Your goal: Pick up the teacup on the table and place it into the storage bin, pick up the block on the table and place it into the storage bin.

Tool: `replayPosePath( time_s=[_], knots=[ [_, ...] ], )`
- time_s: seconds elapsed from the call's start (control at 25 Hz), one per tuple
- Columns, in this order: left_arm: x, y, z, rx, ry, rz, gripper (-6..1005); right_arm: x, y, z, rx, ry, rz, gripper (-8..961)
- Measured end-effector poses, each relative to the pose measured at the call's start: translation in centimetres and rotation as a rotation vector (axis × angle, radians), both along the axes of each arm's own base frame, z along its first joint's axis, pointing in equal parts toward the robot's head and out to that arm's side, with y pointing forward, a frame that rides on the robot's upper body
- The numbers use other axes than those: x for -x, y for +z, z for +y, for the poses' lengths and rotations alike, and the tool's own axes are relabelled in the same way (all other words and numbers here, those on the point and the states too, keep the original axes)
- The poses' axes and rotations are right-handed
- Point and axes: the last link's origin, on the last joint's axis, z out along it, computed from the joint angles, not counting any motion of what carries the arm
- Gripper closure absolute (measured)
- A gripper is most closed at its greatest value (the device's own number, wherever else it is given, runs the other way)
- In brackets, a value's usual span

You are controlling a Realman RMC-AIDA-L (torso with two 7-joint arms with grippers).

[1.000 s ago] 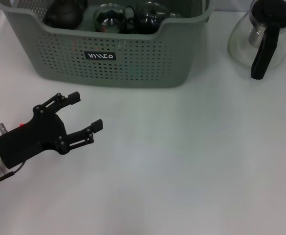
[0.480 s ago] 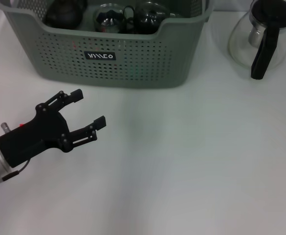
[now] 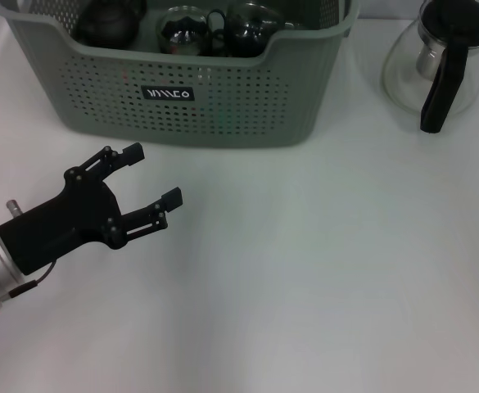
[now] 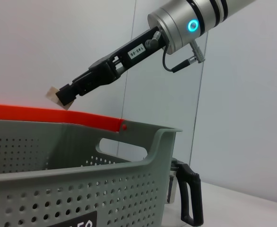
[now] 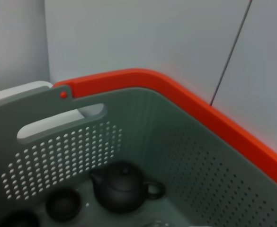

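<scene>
Table (image 3: 321,270): white surface filling the head view.

Storage bin (image 3: 223,98): grey-green perforated basket with a black label, upper left of the head view; an orange rim shows in both wrist views. Inside it, a dark teapot (image 5: 124,187) and small dark cups (image 5: 62,204); glass vessels (image 3: 182,29) lie along its near wall.

Glass teapot (image 3: 440,61): black handle, upper right of the head view, on the table well apart from the bin.

Left gripper (image 3: 151,175): lower left of the head view, above bare table in front of the bin, fingers spread, released, grasping nothing.

Right gripper (image 4: 62,97): upper left of the left wrist view, above the bin rim, clenched on a small pale block (image 4: 51,92).
</scene>
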Motion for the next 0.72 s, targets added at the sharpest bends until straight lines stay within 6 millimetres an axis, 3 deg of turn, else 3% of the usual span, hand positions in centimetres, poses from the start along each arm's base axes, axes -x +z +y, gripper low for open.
replayPosePath(
  time_s=[0.2,0.44,0.56,0.72],
  knots=[
    [0.0,0.0,0.0,0.000,0.000,-0.002,98,0.2,-0.6,-0.5,0.018,0.026,-0.039,676],
    [-0.1,0.3,-0.3,-0.018,0.001,-0.030,98,-0.2,-0.5,-0.7,0.028,0.023,-0.026,403],
    [-0.1,0.7,-0.5,-0.037,0.001,-0.053,98,-0.1,0.7,-1.0,0.022,0.061,0.079,299],
    [0.2,1.0,-0.9,-0.051,0.010,-0.064,98,-0.4,3.1,-3.0,0.053,0.163,0.307,202]
  ],
)
